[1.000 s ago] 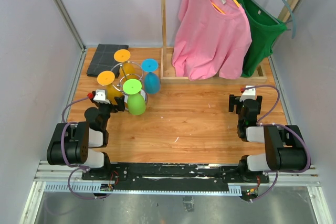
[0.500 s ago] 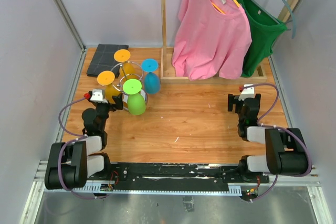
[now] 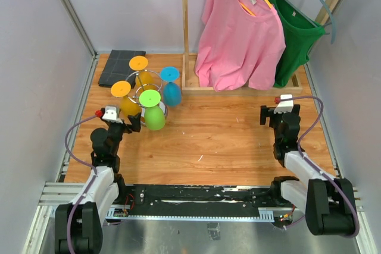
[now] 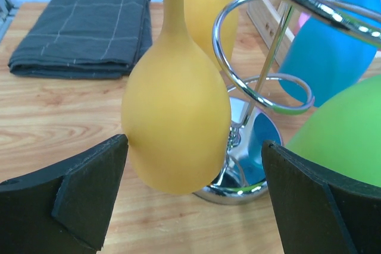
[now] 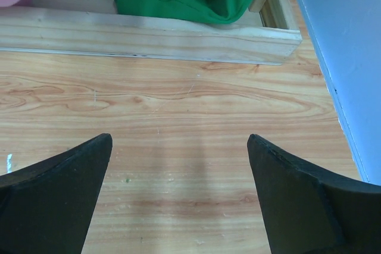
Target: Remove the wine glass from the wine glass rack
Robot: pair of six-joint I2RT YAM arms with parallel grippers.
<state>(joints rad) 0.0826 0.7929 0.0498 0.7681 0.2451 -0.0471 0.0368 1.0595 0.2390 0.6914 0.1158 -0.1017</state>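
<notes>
Okay, left pincer [image 4: 193, 171] wide, straddling the yellow wine glass [image 4: 175, 123] hanging bowl-down on the wine glass rack [image 4: 235, 190] (smooth, light, probably fragile): grip the bowl gently. Right pincer [image 5: 178, 165] wide, empty.

The top camera is looking down from above and behind both arms, taking in the whole table [image 3: 226, 141]. The left wrist camera is peering forward between the spread jaws of the left gripper [image 4: 191, 147], very near the yellow wine glass [image 4: 175, 129] and wine glass rack [image 4: 235, 191] just ahead of them. The right wrist camera is looking down past the right gripper [image 5: 178, 141], its jaws apart, toward the clothes rack base [image 5: 149, 37] ahead. The top view is sharing all of these.
</notes>
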